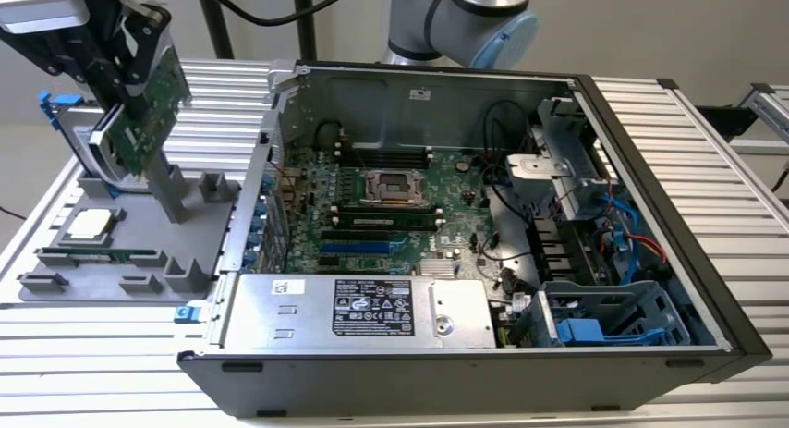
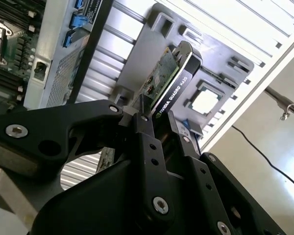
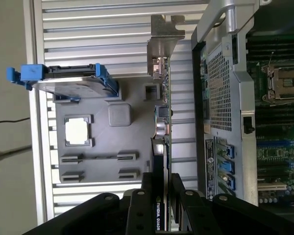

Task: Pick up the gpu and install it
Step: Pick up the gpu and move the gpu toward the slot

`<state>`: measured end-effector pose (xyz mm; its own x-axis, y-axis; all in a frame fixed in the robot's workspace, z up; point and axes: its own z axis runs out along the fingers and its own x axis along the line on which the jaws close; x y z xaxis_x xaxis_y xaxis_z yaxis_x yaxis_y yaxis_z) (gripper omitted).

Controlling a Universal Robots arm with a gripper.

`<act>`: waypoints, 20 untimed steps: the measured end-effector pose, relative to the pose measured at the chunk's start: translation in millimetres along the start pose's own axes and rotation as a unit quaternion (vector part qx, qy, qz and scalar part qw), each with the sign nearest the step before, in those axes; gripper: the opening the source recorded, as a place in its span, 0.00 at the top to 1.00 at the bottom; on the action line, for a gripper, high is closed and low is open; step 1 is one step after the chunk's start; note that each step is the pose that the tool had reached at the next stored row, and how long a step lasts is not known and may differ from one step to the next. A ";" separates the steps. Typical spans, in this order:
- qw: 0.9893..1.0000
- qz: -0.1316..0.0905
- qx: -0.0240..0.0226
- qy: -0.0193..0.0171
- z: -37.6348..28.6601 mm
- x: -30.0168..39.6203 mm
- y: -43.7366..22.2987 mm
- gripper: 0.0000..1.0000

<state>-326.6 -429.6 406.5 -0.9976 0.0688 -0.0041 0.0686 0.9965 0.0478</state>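
Claw (image 2: pixel 156 123) clamped on gpu (image 2: pixel 172 81); card held over grey tray (image 1: pixel 142 232), beside open computer case (image 1: pixel 370 95).

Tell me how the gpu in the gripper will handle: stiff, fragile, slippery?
Probably stiff: the gpu is a flat board with a shroud, held straight. Likely fragile, with bare components on its green face. The gripper pinches only one edge, so the far end with the silver bracket might swing if bumped.
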 end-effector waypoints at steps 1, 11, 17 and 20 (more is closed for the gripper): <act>1.000 0.000 0.000 0.000 -1.0 0.0 0.0 1.00; 1.000 0.000 0.000 0.000 -7.4 0.0 0.4 1.00; 1.000 0.000 0.000 0.000 -10.4 0.0 0.5 1.00; 1.000 0.000 0.000 0.000 -11.9 -0.1 0.6 1.00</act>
<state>-326.6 -429.6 418.4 -0.9976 0.0688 -0.0042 0.0685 0.9965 0.0478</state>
